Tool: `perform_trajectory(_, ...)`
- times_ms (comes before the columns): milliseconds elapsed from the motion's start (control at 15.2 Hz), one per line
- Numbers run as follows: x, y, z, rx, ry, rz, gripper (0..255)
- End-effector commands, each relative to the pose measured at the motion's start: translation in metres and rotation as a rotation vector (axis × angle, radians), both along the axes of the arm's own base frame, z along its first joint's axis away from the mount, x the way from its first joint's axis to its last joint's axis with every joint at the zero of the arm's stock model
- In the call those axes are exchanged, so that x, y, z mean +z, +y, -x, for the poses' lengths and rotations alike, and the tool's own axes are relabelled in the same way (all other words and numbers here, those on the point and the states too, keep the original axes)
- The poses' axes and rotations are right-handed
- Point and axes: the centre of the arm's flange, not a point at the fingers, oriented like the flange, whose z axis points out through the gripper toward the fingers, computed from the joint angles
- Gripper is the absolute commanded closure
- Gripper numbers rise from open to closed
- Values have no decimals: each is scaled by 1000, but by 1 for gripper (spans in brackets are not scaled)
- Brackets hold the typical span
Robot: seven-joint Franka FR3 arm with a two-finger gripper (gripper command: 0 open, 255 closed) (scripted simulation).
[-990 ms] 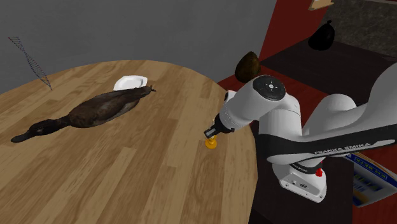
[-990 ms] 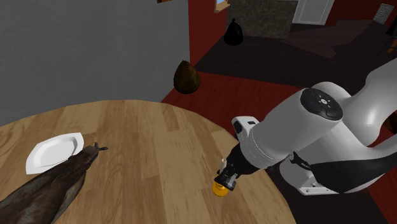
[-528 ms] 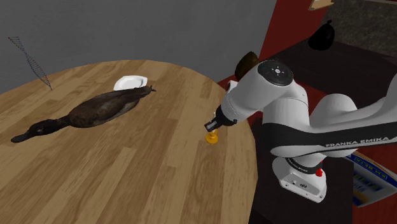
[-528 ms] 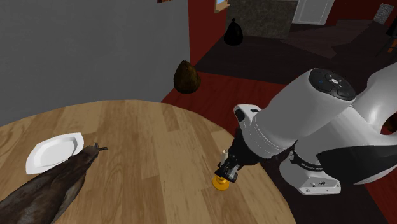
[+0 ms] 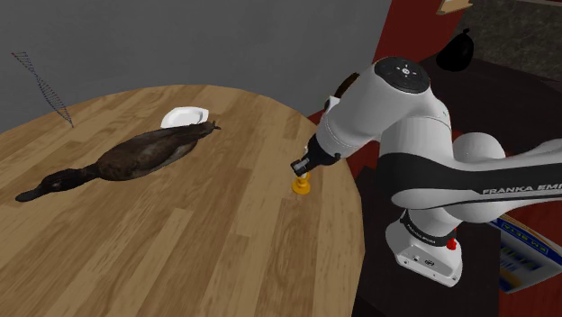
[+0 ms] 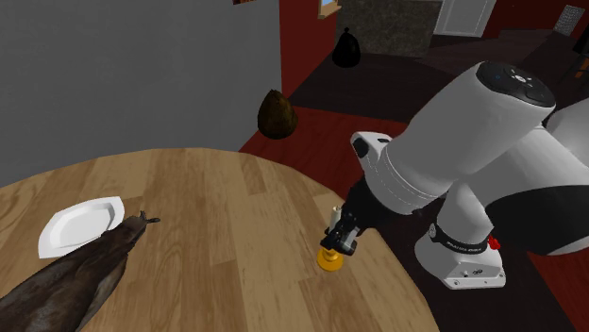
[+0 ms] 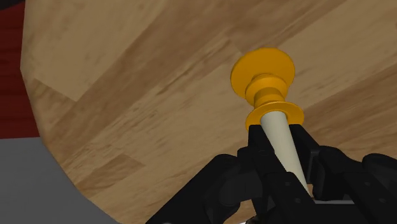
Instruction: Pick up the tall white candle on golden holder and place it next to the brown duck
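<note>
At the wooden table's edge, black fingers clasp the tall cream candle on its golden holder. The carry to the brown duck awaits.

"FRANKA EM", cut off at the edge, on dark band of arm

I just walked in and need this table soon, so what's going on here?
The white robot arm has its black gripper shut on a pale candle, just above its golden holder, near the edge of the wooden table. Whether the holder has left the tabletop is hard to tell. The brown duck lies stretched out farther across the table, a white plate by its tail. The candle is not yet beside it.
</note>
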Motion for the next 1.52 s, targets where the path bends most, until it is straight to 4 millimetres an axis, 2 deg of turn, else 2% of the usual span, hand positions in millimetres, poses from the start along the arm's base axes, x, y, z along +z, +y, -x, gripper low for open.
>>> perform_trajectory(0, 11, -1, 0, 0, 0, 0, 255)
perform_trajectory(1386, 121, -1, 0, 0, 0, 0, 255)
perform_trajectory(1452, 121, 8, -10, 0, 0, 0, 255)
